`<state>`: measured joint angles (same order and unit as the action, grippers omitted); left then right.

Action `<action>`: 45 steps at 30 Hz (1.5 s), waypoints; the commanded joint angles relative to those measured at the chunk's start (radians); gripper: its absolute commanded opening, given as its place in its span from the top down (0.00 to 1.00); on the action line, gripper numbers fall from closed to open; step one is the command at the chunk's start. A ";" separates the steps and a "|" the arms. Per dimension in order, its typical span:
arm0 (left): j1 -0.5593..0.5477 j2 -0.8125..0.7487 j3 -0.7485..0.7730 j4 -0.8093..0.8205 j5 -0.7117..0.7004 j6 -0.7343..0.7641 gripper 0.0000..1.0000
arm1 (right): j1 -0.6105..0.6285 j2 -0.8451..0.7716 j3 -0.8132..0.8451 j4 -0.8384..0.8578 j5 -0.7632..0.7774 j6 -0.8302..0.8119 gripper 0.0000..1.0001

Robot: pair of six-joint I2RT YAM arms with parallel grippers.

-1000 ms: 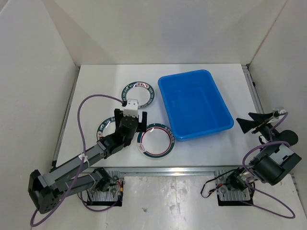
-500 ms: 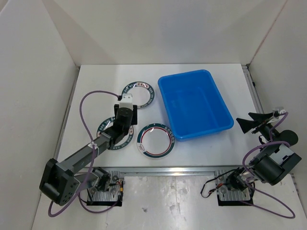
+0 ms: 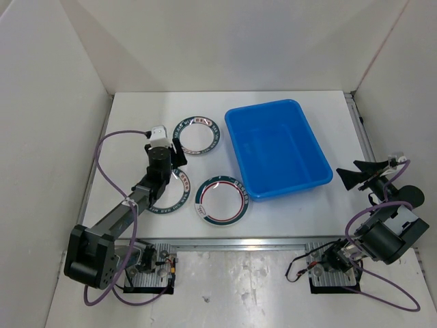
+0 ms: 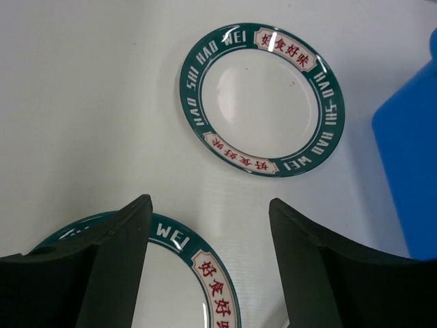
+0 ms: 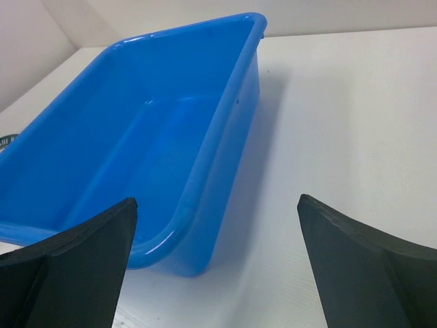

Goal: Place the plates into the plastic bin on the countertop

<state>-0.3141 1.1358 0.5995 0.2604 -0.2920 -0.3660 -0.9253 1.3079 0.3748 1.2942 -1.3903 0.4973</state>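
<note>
Three plates lie on the white countertop (image 3: pixel 136 116). The far plate (image 3: pixel 198 134) lies left of the blue plastic bin (image 3: pixel 276 148), which holds nothing. The plate with the red inner ring (image 3: pixel 220 200) lies at the bin's near left corner. The left plate (image 3: pixel 176 198) is partly under my left arm. My left gripper (image 3: pixel 176 156) is open and empty, above the left plate's far edge. In the left wrist view the gripper (image 4: pixel 208 203) frames that plate's rim (image 4: pixel 205 266), with the far plate (image 4: pixel 263 99) ahead. My right gripper (image 3: pixel 351 176) is open and empty, right of the bin (image 5: pixel 136 137).
White walls stand on the left, back and right. A metal rail (image 3: pixel 239 240) runs along the near edge, with the arm bases on its near side. A purple cable (image 3: pixel 109 147) loops over the table left of my left arm.
My left arm has swung left and away from the ringed plate, and now hangs over the left plate. Its jaws stay open. The right arm has not moved.
</note>
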 commanded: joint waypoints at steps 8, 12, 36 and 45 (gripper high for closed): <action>0.013 0.041 -0.035 0.188 0.065 -0.050 0.24 | -0.001 -0.021 -0.001 0.280 -0.015 -0.022 0.00; 0.034 0.096 -0.003 0.189 0.126 -0.063 0.29 | -0.001 -0.021 -0.001 0.280 -0.015 -0.022 0.00; 0.333 0.567 0.049 0.623 0.511 -0.714 0.48 | 0.001 -0.019 -0.001 0.280 -0.015 -0.022 0.00; 0.324 0.742 0.134 0.674 0.447 -0.804 0.54 | 0.001 -0.021 -0.001 0.280 -0.015 -0.022 0.00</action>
<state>0.0181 1.8839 0.7109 0.8745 0.1616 -1.1660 -0.9249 1.3079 0.3748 1.2942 -1.3899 0.4969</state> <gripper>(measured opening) 0.465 0.998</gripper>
